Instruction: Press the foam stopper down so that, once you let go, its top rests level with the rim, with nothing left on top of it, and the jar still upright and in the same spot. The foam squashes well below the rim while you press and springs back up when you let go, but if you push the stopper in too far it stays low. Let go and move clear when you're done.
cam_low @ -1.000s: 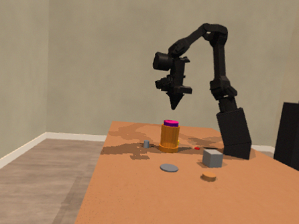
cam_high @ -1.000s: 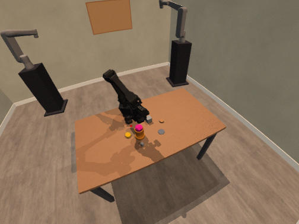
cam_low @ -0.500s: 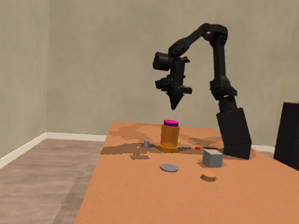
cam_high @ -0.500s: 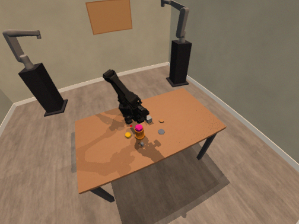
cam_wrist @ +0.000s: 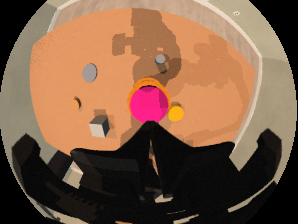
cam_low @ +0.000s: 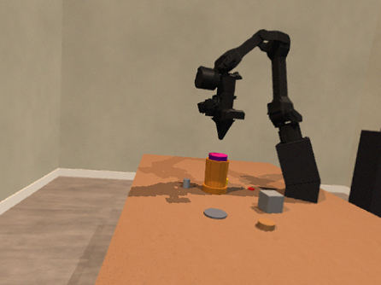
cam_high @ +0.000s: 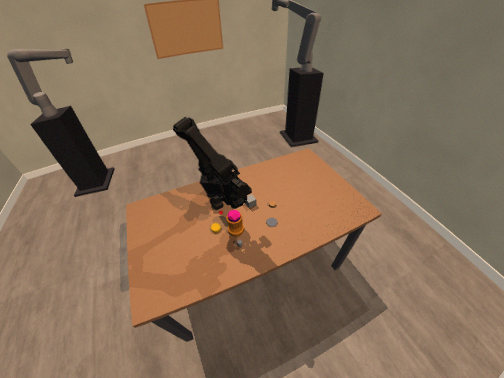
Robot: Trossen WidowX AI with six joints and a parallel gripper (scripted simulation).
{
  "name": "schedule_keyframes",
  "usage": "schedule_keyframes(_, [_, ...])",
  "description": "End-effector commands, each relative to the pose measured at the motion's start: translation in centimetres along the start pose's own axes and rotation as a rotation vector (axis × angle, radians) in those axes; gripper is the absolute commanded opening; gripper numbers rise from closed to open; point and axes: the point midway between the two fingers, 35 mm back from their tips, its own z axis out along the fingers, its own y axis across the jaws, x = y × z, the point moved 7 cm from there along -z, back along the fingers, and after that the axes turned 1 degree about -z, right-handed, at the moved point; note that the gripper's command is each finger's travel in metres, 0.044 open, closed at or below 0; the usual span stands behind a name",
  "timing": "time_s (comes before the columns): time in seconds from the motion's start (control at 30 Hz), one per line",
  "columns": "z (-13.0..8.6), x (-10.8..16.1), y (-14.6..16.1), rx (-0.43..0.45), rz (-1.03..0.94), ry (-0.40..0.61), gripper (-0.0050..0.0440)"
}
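An orange ribbed jar stands upright on the table. A pink foam stopper sticks up a little above its rim. Both also show in the top view, the jar with the stopper on top, and in the wrist view the stopper sits just ahead of my fingertips. My gripper is shut and empty, pointing straight down. It hangs directly above the stopper with a small gap, not touching it.
Near the jar lie a small grey cylinder, a yellow disc, a small red dot, a grey flat disc, a grey cube and an orange disc. The arm's base stands behind the cube.
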Motion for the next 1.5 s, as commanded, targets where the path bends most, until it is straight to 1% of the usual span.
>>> schedule_keyframes(0.0, [-0.4,-0.2,-0.1,-0.002,0.005,-0.020,0.0000])
schedule_keyframes(0.4, [-0.6,-0.2,-0.1,-0.002,0.006,-0.020,0.0000])
schedule_keyframes(0.5, [0.3,-0.3,-0.1,-0.001,0.007,-0.022,0.0000])
schedule_keyframes(0.6, [2.3,-0.4,-0.1,0.003,0.011,-0.024,0.0000])
schedule_keyframes(0.67, [3.0,-0.4,-0.2,0.004,0.012,-0.024,0.0000])
schedule_keyframes(0.97, [3.2,-0.4,-0.2,0.005,0.012,-0.024,0.0000])
schedule_keyframes(1.23, [4.5,-0.4,-0.2,0.005,0.012,-0.024,0.0000])
schedule_keyframes(1.47, [4.6,-0.4,-0.2,0.005,0.012,-0.024,0.0000])
